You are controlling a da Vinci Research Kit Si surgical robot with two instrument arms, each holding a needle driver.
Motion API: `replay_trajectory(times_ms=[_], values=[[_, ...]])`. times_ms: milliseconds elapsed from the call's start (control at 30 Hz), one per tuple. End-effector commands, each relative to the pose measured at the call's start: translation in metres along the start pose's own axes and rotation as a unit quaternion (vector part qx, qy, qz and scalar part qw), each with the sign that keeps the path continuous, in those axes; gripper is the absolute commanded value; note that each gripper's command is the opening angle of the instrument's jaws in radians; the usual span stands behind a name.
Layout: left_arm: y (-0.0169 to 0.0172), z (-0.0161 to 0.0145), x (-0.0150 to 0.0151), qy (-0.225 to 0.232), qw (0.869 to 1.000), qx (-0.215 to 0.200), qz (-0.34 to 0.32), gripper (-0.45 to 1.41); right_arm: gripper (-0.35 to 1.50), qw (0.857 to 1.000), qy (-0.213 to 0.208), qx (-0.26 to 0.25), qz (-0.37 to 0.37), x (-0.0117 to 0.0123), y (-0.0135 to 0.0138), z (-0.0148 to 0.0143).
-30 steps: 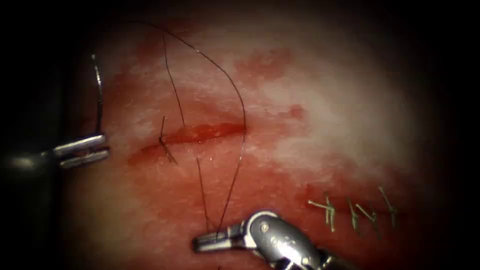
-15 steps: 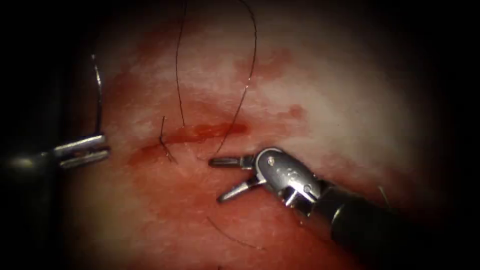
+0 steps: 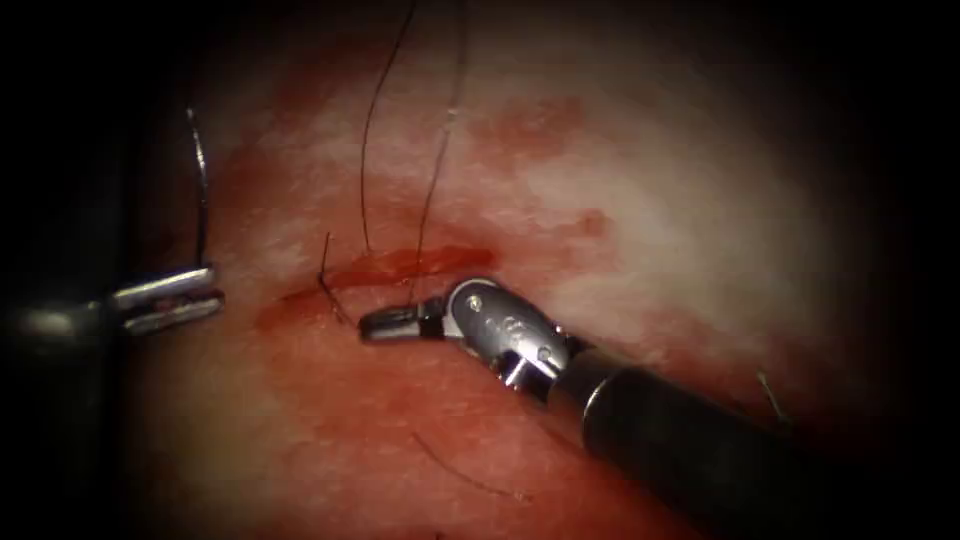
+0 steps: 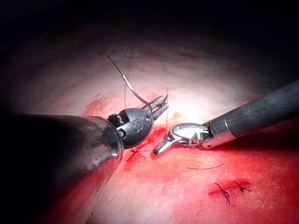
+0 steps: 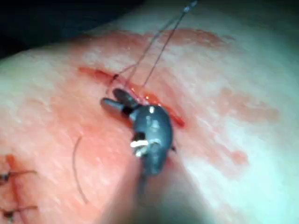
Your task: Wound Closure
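Right tool (image 3: 395,322): jaws closed, tip just below the cut (image 3: 400,268) near its middle. A thread (image 3: 430,195) strand runs down to the jaws and seems pinched between them; the contact is too fine to confirm. Half a second ago these jaws stood open slightly lower and to the right; a second ago the tool sat well below the cut, closed on thread.

Left tool (image 3: 170,298): jaws clamped on the needle (image 3: 200,185) at its lower end, well left of the cut. Likely parked there to keep the point clear of the working field. Position unchanged across all three moments.

Tissue (image 3: 650,200): pale pork belly with red fluid (image 3: 330,420) spread around and below the cut.

Cut: short, reddish, running left to right, partly open.

Needle: curved, rising from the left jaws, free of the tissue.

Thread: two dark strands climb from the cut area out of view above; a knot with short tails (image 3: 328,275) sits at the cut's left end.

Loose thread piece (image 3: 465,478): lies on the tissue below the cut.
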Motion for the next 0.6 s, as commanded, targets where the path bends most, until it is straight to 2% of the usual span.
replay_trajectory(times_ms=[33,233,267,333,400,600], values=[[0.0000,0.0006,-0.0004,0.001,1.000,0.000,0.000,-0.45,-0.35,1.000,-0.002,0.003,0.008,0.0001,-0.0002,0.0004],[0.0000,0.0005,-0.0003,0.000,1.000,0.000,0.000,-0.45,-0.35,1.000,-0.005,0.016,0.017,0.0016,-0.0046,-0.0011],[-0.0001,0.0004,-0.0003,0.000,1.000,-0.001,0.000,-0.45,-0.35,1.000,-0.003,0.023,0.017,0.0025,-0.0064,-0.0014],[-0.0001,0.0004,-0.0003,0.000,1.000,-0.001,0.000,-0.45,-0.35,0.999,-0.003,0.028,0.016,0.0030,-0.0074,-0.0016],[-0.0001,0.0004,-0.0003,0.000,1.000,0.000,0.000,-0.45,-0.35,0.999,-0.002,0.039,0.015,0.0041,-0.0102,-0.0018],[-0.0001,0.0004,-0.0002,0.000,1.000,0.000,0.000,-0.45,-0.35,0.998,-0.003,0.059,0.012,0.0061,-0.0145,-0.0022]])
